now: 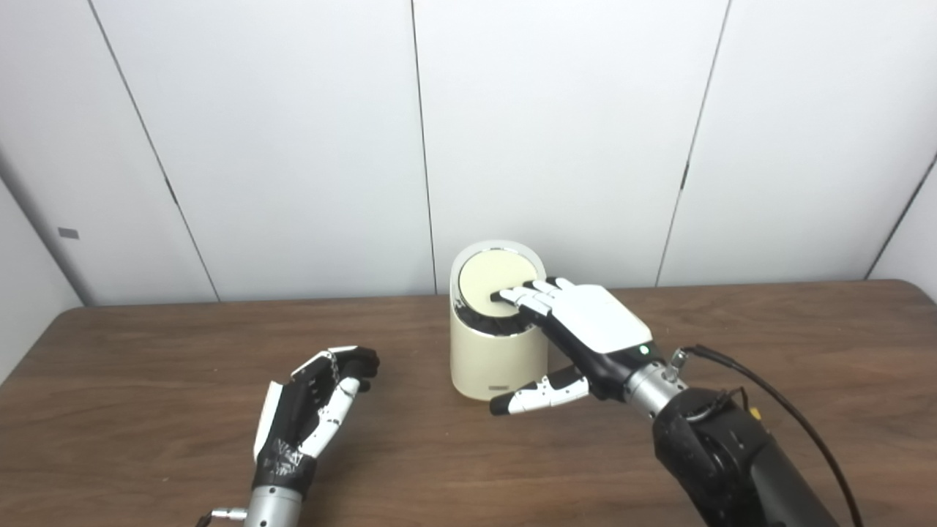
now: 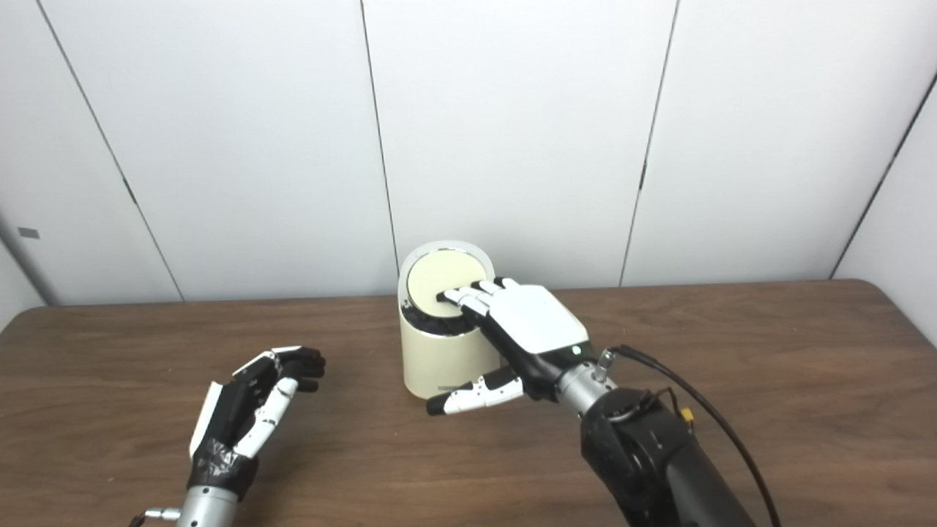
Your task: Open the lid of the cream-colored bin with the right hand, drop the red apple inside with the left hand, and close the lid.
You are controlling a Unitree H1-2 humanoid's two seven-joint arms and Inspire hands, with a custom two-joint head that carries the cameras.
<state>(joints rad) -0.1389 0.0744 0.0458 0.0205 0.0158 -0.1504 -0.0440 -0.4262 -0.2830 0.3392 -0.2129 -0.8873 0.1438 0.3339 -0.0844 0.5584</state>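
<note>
One cream-colored bin (image 1: 498, 344) stands mid-table (image 1: 146, 344); the right hand (image 1: 585, 329) lies flat, fingers pressed together and extended, fingertips (image 1: 512, 296) on the round lid (image 1: 490, 282), thumb spread beside the bin wall, while the left hand (image 1: 315, 402) rests well apart, loosely curled and holding nothing. Risk: an off-centre press could tip or slide the light bin, or a jammed lid could leave it ajar. Count: one bin, one lid, two hands, no red apple visible, presumably inside already.

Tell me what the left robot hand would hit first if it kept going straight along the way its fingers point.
Probably nothing: the left robot hand points toward the far table edge, left of the bin. Depth is uncertain.
</note>
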